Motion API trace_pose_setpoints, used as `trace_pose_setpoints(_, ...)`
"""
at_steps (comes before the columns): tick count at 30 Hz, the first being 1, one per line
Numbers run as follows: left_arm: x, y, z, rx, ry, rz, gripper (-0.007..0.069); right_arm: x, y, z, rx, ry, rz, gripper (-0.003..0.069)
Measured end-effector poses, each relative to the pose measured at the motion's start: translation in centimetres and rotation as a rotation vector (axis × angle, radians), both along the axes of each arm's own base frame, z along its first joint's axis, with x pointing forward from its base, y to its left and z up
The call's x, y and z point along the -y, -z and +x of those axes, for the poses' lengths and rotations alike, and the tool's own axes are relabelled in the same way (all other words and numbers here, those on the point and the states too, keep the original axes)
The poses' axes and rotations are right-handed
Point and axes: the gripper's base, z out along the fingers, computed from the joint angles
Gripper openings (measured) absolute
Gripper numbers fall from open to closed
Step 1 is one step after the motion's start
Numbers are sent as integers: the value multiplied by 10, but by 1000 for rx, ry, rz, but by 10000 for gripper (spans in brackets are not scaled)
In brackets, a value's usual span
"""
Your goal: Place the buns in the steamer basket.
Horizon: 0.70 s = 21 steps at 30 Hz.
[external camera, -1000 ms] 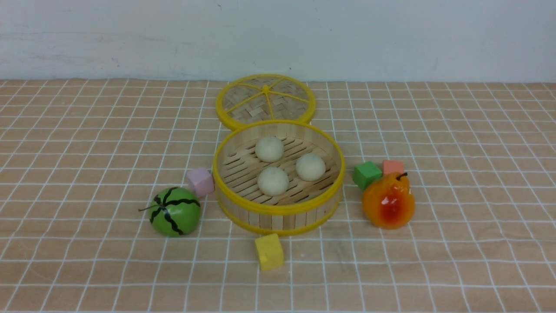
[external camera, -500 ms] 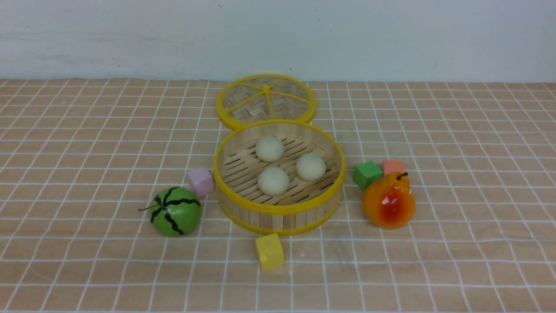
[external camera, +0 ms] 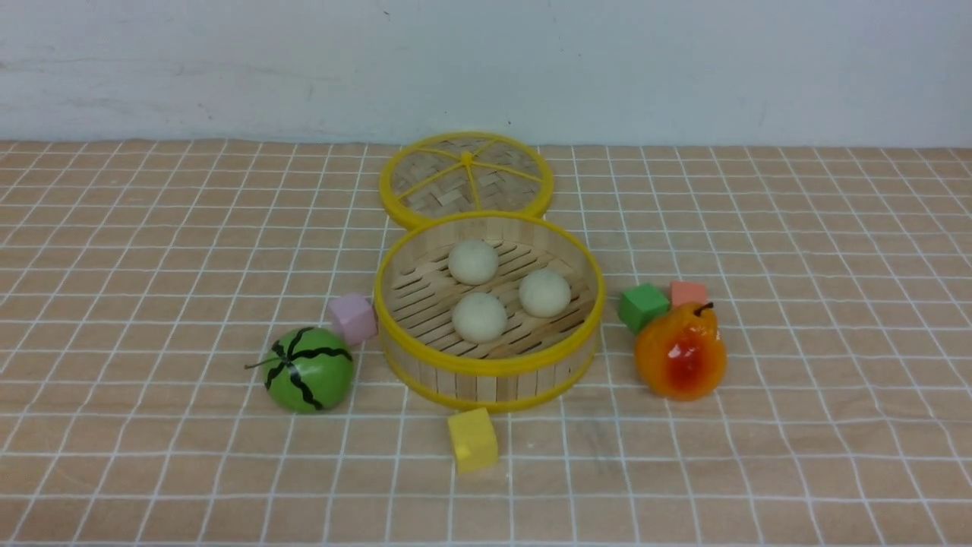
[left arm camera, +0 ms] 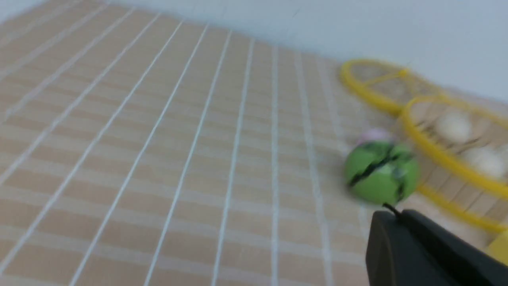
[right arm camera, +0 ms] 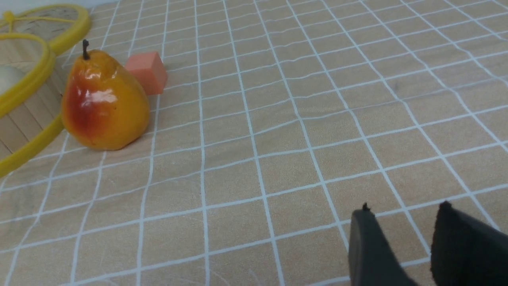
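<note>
As seen from the front, shows three buns (external camera: 473, 262) (external camera: 544, 292) (external camera: 479, 317) spaced apart on the slatted floor of the steamer basket (external camera: 490, 367), well within the yellow-rimmed wall. Includes, just behind, a flat woven lid (external camera: 433, 178) with yellow spokes. Depicts a yellow cube (external camera: 473, 440) just in front of the basket. Places, to the left, a lilac cube (external camera: 352, 318) near the wall and beside a green striped ball (external camera: 309, 370). Presents, to the right, an upright orange-red pear (external camera: 680, 352), with a green cube (external camera: 643, 308) and a salmon cube (external camera: 688, 293) close behind. Lies all upon a bench (external camera: 835, 456) under a white grid. Displays, in the wrist views, left fingers (left arm camera: 393, 218) brought together with nothing held, and right fingers (right arm camera: 405, 205) parted around bare space, likewise holding nothing.
</note>
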Motion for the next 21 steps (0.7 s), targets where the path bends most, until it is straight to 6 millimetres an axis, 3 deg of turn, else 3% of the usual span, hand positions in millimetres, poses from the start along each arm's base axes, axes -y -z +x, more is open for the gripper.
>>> trace_pose_setpoints(3,-1,30,2,-99,-21,0,-2,0,0,0,0,0,0,241)
trace_pose_setpoints(5,-1,37,3,-117,-23,3,1,0,0,0,0,0,0,241)
trace_pose_setpoints(21,0,34,4,-71,-16,2,17,0,0,0,0,0,0,241)
